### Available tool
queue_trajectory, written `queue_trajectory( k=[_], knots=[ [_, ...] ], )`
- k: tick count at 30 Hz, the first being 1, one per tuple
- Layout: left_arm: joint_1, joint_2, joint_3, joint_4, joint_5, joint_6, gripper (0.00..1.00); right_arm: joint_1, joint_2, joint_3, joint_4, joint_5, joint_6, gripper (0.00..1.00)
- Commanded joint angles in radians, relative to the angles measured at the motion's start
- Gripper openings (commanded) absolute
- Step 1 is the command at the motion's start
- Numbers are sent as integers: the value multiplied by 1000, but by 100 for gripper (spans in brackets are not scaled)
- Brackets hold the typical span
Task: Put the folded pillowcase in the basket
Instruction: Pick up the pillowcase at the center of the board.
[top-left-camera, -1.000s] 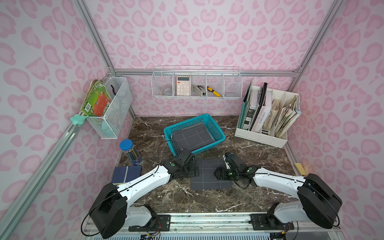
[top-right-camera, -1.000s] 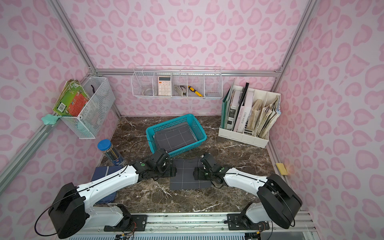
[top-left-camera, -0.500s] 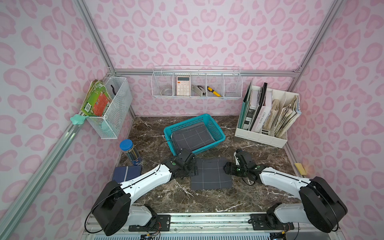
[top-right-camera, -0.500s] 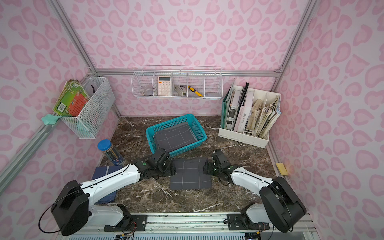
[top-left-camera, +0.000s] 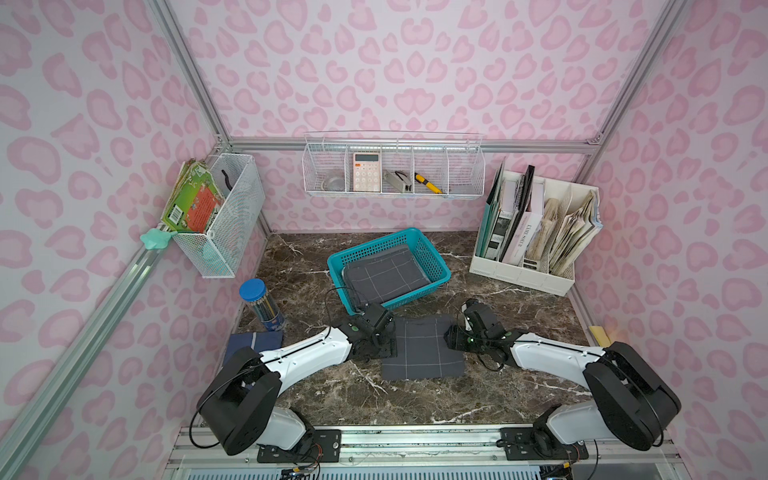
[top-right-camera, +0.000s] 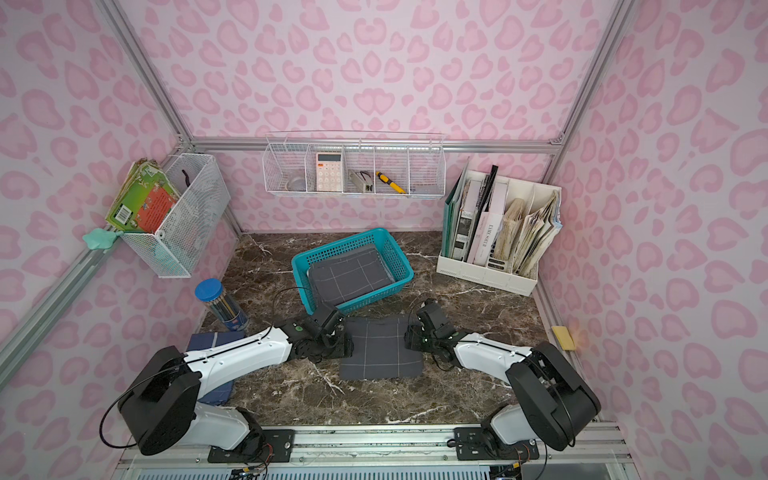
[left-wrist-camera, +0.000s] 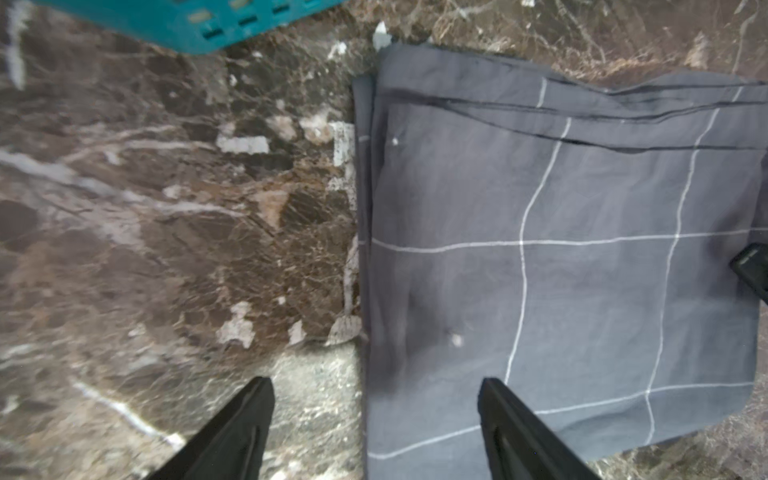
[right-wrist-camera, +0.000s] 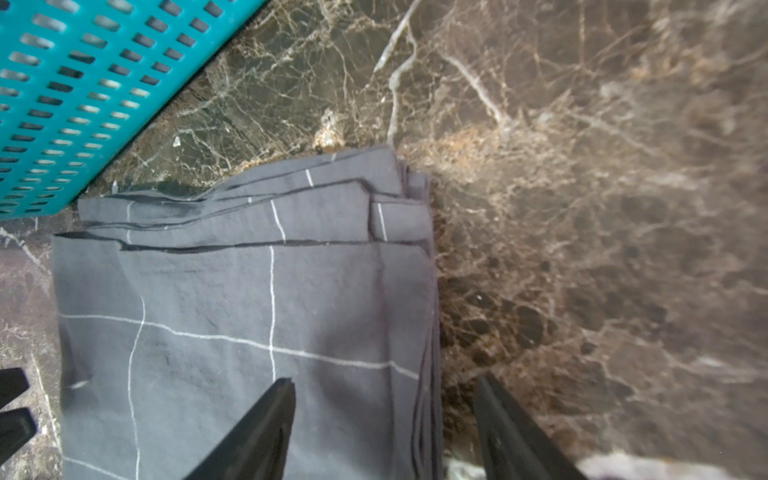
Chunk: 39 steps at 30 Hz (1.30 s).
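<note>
the folded pillowcase lies flat on the marble table, midway between the side edges and toward the front edge, just in front of the basket. the left gripper and right gripper both stand open, each straddling one side edge of the pillowcase, one finger over cloth and one over table. a second checked cloth lies inside the basket.

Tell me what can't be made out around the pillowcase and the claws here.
- Left claw: the left wrist view's bottom edge cuts it off; contact with the pillowcase is unclear.
- Right claw: likewise in the right wrist view.
- Both claws: in both top views the wrists cover their tips.
- Basket: wrist views' edges crop all but a bit of wall.
- Blue cloth: left arm covers part in both top views.
</note>
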Motion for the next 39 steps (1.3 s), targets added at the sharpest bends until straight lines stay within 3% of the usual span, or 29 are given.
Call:
queue_trajectory(
  k=[1, 16, 20, 29, 39],
  knots=[
    [1, 18, -10, 45, 29, -17, 74, 11, 3, -13, -27, 22, 24, 65],
    [-8, 142, 7, 98, 37, -43, 54, 66, 35, -18, -12, 44, 58, 39],
    [-33, 156, 25, 108, 54, -45, 42, 84, 34, -18, -11, 54, 72, 25],
    [-96, 108, 46, 62, -42, -60, 11, 121, -31, -39, -15, 105, 93, 2],
    [-125, 42, 41, 40, -111, -85, 0, 156, -132, -71, -3, 162, 85, 0]
  ],
)
